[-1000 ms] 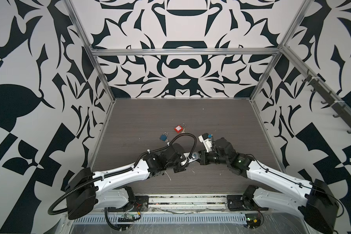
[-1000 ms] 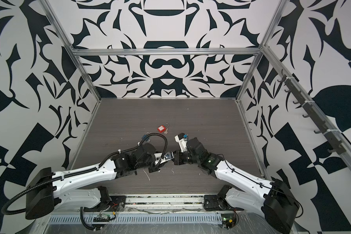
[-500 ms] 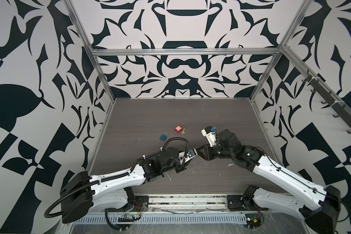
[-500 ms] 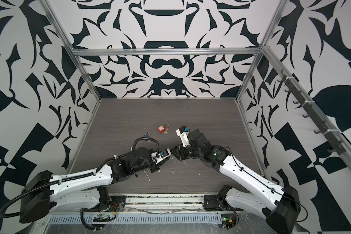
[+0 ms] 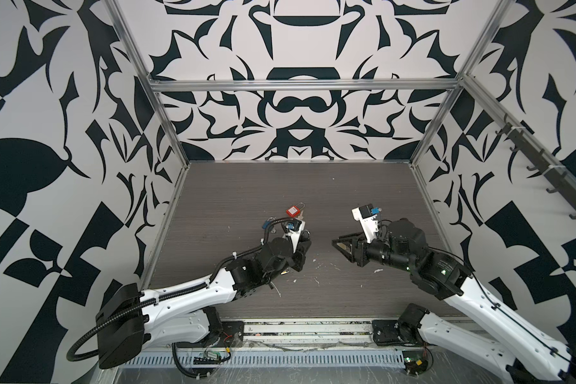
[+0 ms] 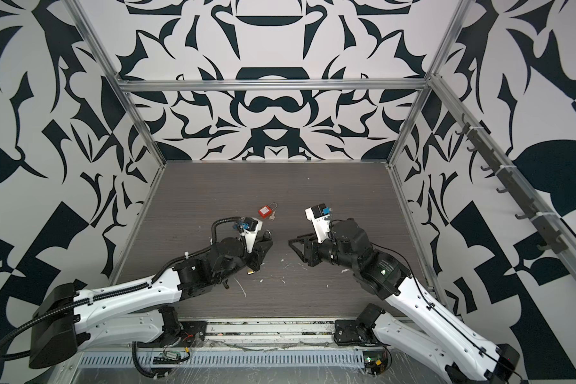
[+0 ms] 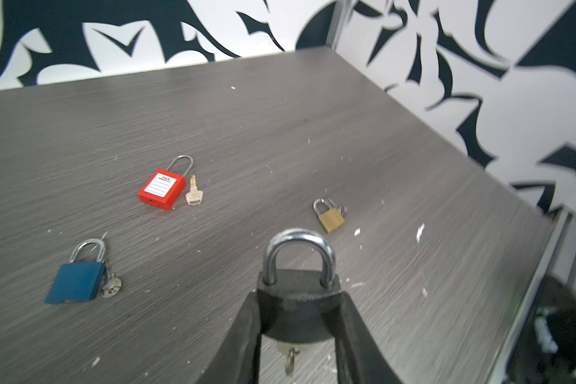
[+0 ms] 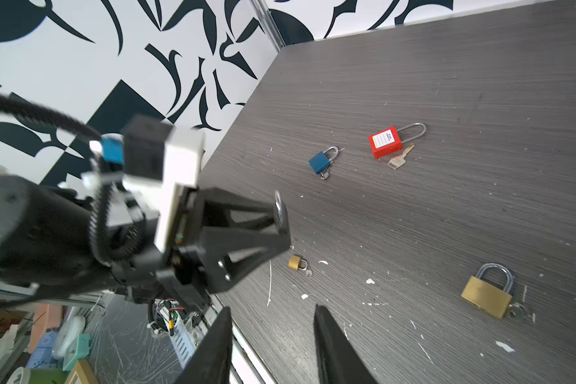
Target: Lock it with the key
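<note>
My left gripper [image 7: 299,294] is shut on a black padlock [image 7: 298,309] with a silver shackle [image 7: 298,247], held by its body's sides above the table. A key [image 7: 291,353] with a small ring sticks out of the padlock's underside. In both top views the left gripper [image 5: 301,247] sits left of centre and the right gripper [image 5: 341,246] faces it across a gap. The right gripper [image 8: 271,307] is open with nothing between its fingers. From the right wrist view I see the left gripper [image 8: 280,229] side-on, with the shackle [image 8: 281,211] at its tips.
On the grey table [image 7: 280,133] lie a red padlock [image 7: 162,189] with a loose key [image 7: 192,194], a blue padlock [image 7: 77,279], a small brass padlock [image 7: 330,217] and a larger brass padlock [image 8: 487,294]. Patterned walls enclose three sides; white flecks dot the surface.
The right gripper has opened, let go at the padlock's key end and drawn back to the right. The left gripper has kept hold of the padlock and shifted slightly farther from the front.
</note>
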Robot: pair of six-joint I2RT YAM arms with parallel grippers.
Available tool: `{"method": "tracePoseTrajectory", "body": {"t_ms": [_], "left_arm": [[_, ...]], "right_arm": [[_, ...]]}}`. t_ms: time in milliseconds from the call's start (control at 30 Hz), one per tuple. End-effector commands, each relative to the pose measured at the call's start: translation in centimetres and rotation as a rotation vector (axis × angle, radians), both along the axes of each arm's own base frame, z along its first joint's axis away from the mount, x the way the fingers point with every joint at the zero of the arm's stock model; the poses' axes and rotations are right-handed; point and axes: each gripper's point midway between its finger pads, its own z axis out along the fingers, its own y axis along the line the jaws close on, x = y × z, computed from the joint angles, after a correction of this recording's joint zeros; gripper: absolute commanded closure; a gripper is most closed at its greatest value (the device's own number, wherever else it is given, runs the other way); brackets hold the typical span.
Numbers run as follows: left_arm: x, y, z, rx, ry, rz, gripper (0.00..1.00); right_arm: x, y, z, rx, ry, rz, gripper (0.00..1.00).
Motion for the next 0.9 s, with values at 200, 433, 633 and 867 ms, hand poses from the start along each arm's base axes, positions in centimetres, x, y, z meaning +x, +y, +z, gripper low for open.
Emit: {"method": "tracePoseTrajectory", "body": {"t_ms": [200,433,633,867], "left_arm": [[1.9,3.5,-2.3,-0.585,0.588,0.468,1.00],[1.6,2.5,-3.2,-0.575,0.666,0.418,1.00],[1.1,1.0,-3.5,-0.521,0.786,0.368,1.00],[1.0,-0.2,-3.5,-0.524,0.850,0.336,1.00]], "right_arm": [[0.1,1.4,-2.7,0.045,0.004,0.052,0.58],[1.1,3.5,-3.6,0.090,0.039,0.072,0.62],[2.1,4.8,-4.0,0.081,0.031,0.080,0.65],[2.8,6.2,-5.0,0.020,0.004,0.092,0.68]]}}
